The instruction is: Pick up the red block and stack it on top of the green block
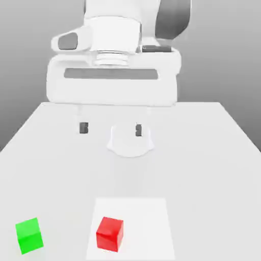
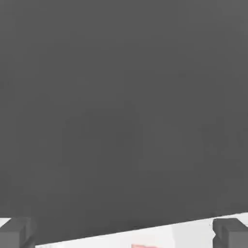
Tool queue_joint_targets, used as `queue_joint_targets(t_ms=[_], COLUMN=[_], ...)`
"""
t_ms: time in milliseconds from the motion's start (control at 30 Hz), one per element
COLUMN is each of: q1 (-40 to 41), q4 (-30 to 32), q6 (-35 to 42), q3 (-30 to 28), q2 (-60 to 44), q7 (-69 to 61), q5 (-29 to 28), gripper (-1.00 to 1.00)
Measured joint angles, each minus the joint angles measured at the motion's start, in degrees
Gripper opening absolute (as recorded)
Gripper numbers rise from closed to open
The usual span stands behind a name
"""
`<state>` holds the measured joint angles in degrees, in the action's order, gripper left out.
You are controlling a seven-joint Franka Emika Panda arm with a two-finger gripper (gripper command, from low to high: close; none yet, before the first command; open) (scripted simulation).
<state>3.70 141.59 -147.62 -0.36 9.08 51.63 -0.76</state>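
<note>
Tool (image 1: 110, 128) fingers spread apart, holding nothing, above the desk (image 1: 214, 153); red block (image 1: 110, 233) sits slightly turned, apart from green block (image 1: 29, 235) near the exterior view's left.

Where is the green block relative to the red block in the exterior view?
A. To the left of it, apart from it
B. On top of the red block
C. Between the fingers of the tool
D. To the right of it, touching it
A: the green block sits on the table to the exterior view's left of the red block, with bare surface between them.
</note>
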Motion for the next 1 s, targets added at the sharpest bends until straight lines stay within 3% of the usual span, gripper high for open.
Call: queue_joint_targets(t_ms=[267,433,467,700,867,1000], q1=[1.0,1.3,1.3,1.4,1.4,6.1], q4=[4.3,3.5,3.3,3.2,4.6,1.3], q6=[-7.3,-15.4,-16.7,-16.8,-9.2,-4.8], q3=[-0.8,-0.5,-0.4,-0.3,-0.5,-3.8], q2=[-16.6,-27.0,-28.5,-28.7,-19.7,-18.7], q7=[1.6,1.4,1.4,1.5,1.7,-6.1], q5=[1.0,1.6,1.7,1.6,1.2,2.2], gripper=[0.0,0.0,-1.0,-1.0,-1.0,-1.0])
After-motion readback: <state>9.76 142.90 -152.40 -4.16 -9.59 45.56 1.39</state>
